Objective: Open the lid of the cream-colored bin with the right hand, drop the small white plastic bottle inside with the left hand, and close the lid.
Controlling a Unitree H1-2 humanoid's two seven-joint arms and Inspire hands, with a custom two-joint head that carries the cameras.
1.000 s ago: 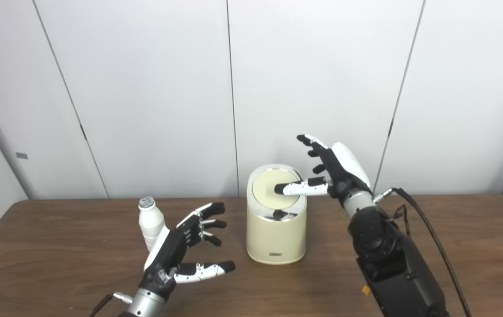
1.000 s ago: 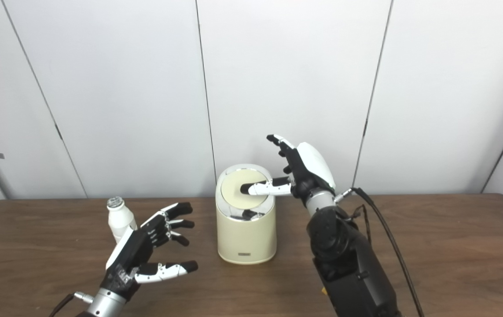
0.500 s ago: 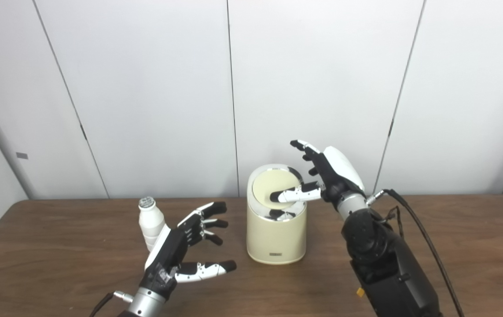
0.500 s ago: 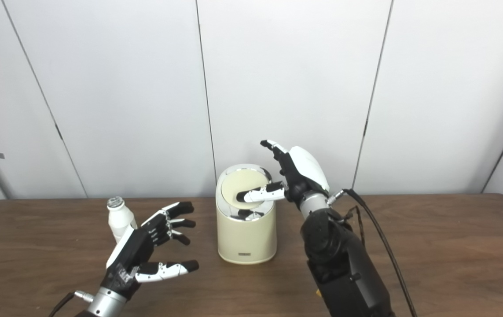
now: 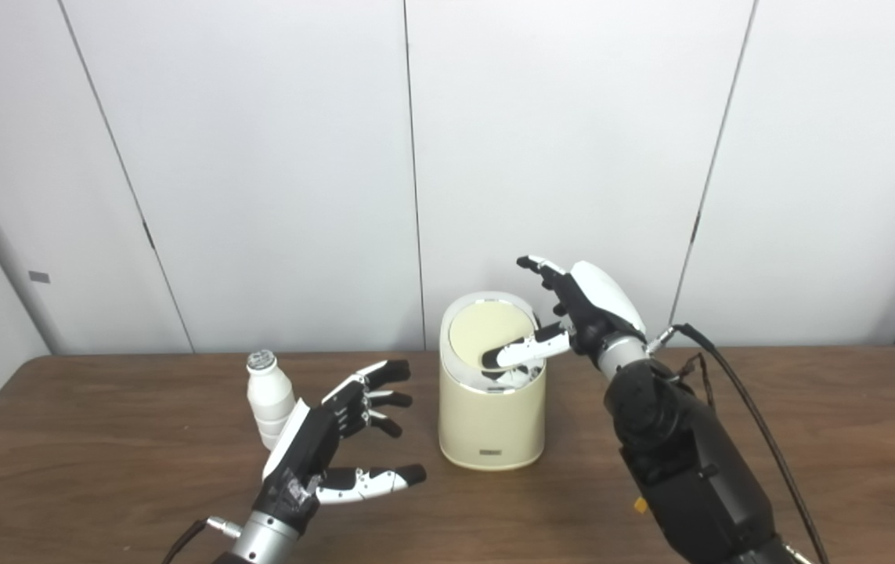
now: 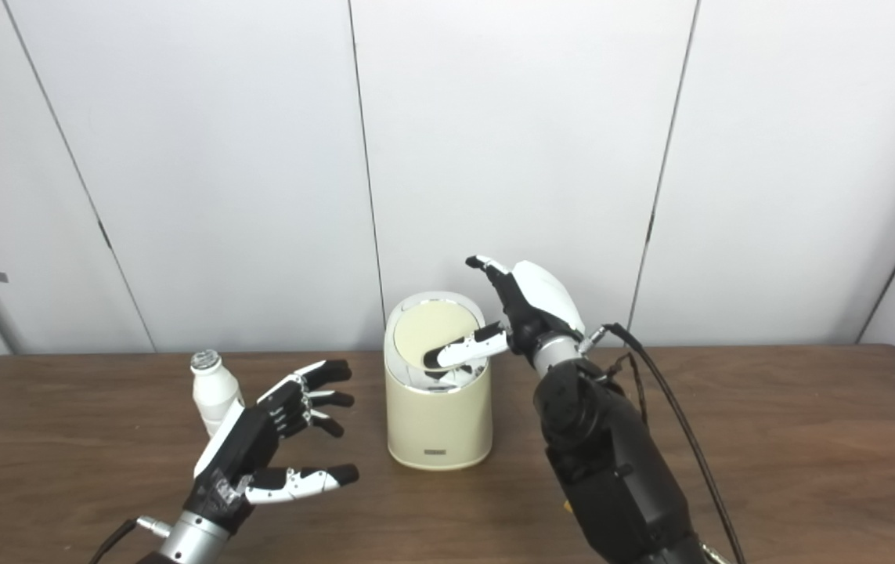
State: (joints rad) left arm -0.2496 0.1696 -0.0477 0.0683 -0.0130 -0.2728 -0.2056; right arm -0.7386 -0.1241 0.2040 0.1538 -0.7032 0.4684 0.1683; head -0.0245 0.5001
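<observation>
The cream-colored bin [image 5: 492, 419] stands on the brown table [image 5: 846, 439], a little right of centre. Its round lid [image 5: 486, 337] is tilted, front edge pushed down, with a chrome rim around it. My right hand [image 5: 572, 313] is open beside the bin's top, and its thumb presses on the lid's front right part. The small white plastic bottle [image 5: 268, 398] stands upright to the left of the bin. My left hand [image 5: 337, 442] is open, fingers spread, just right of the bottle and in front of it, holding nothing.
White wall panels [image 5: 259, 157] stand right behind the table. A black cable [image 5: 737, 392] runs from my right wrist down over the table. Bare tabletop lies to the right of the bin and along the front edge.
My right hand has come down and leftward, and its thumb has slid to the lid's front edge and pushed it down. My left hand has shifted slightly. The bottle has not moved.
</observation>
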